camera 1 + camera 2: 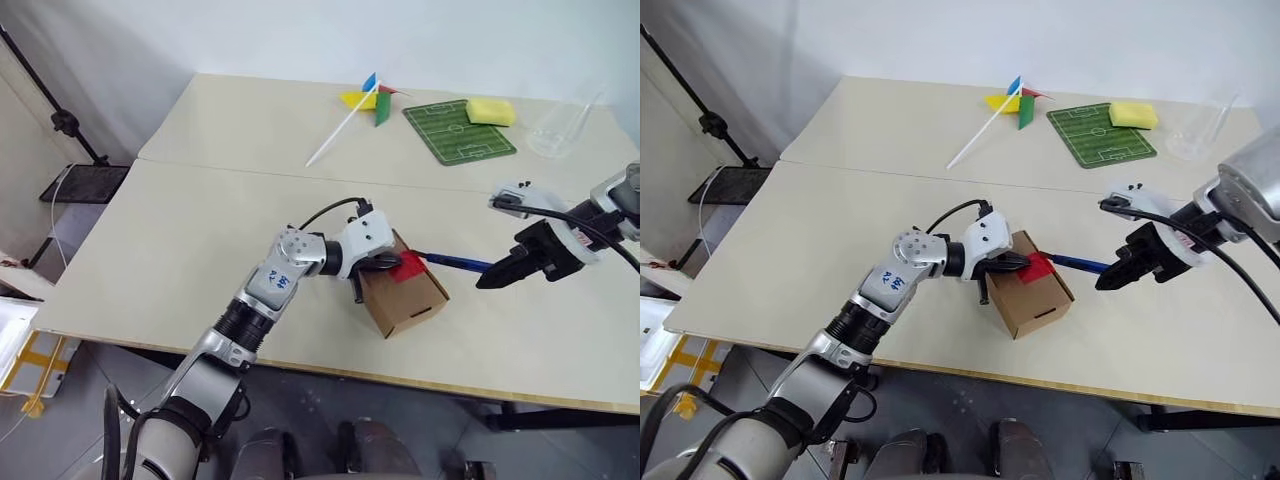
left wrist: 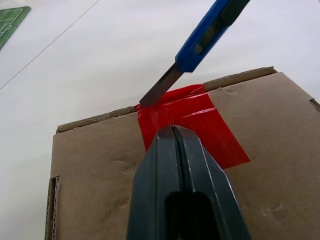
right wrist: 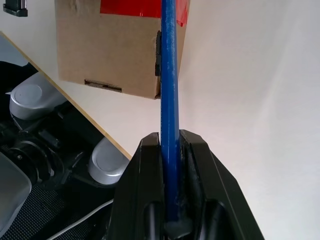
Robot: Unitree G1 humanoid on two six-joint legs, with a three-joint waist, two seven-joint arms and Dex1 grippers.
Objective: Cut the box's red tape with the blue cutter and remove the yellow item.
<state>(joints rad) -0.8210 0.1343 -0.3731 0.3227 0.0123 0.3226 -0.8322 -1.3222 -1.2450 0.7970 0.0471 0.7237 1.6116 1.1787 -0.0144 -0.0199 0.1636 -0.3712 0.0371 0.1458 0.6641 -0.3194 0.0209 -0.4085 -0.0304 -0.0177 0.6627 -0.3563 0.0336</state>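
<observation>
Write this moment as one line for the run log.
left gripper: shut, pressing on box | right gripper: shut on cutter | blade at edge of tape | box still closed

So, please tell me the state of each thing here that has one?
box: closed, taped
red tape: on the lid seam, blade tip touching its edge
blue cutter: blade out, held
left gripper: shut, pressing on lid
right gripper: shut on blue cutter

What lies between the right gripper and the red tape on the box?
The blue cutter spans that stretch: held in the right gripper, its blade tip reaches the red tape at the lid seam of the box, per the head and left wrist views.
</observation>
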